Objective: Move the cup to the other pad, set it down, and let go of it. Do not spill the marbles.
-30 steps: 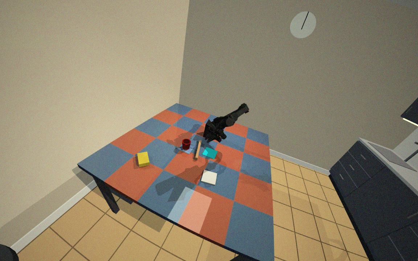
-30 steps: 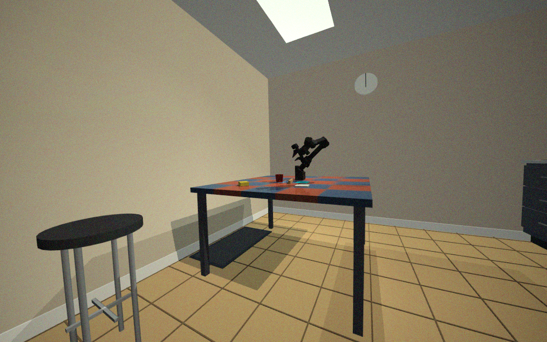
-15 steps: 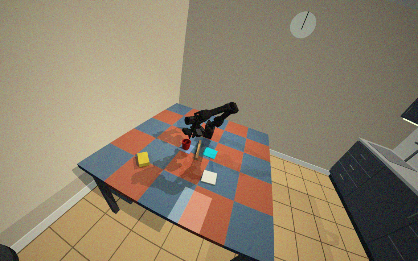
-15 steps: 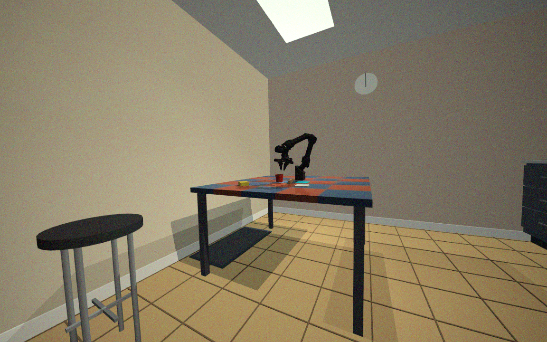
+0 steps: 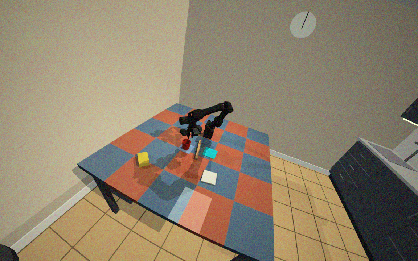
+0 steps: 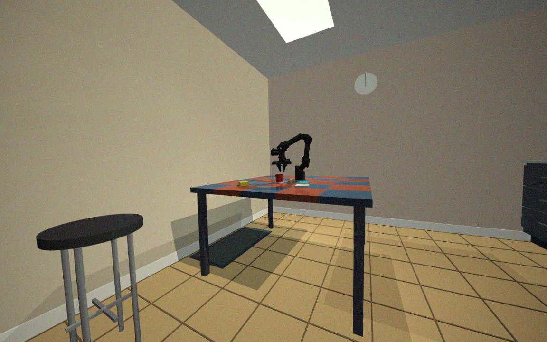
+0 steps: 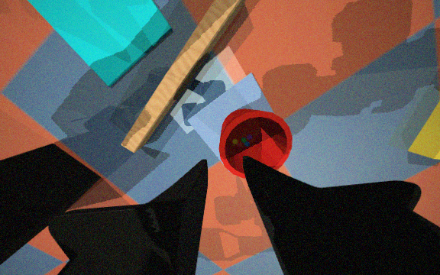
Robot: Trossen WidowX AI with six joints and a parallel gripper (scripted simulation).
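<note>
Cup (image 5: 186,143) (image 6: 278,177) (image 7: 255,141): red, upright, standing on a pale pad (image 5: 187,149) (image 7: 224,111) toward the back of the table (image 5: 249,227). Sits at one corner of that pad, partly over its edge in the wrist view. Holds a few small marbles (image 7: 243,140) at the bottom (greenish and bluish, too small to count surely). Nothing spilled around it.

Gripper (image 5: 188,134) (image 6: 281,169) (image 7: 224,162): above the cup, pointing down, not touching it. Jaws a little apart, with nothing between them. In the wrist view, one fingertip (image 7: 247,160) over the cup's near rim, the other (image 7: 204,165) off to the side over bare table. In the exterior view, a visible gap between tips and rim.

Beside the pad, a wooden strip (image 5: 197,149) (image 7: 182,72), lying flat, just next to the pad on the side away from the cup. Beyond the strip, a cyan block (image 5: 210,152) (image 7: 101,34), close to it but apart. On the cup's other side, well apart, a yellow block (image 5: 143,158) (image 7: 439,130). Nearer the front, a white block (image 5: 209,177). Closer still to the front edge, a pale patch (image 5: 191,206) across a blue and a red square; hard to tell whether pad or light.
</note>
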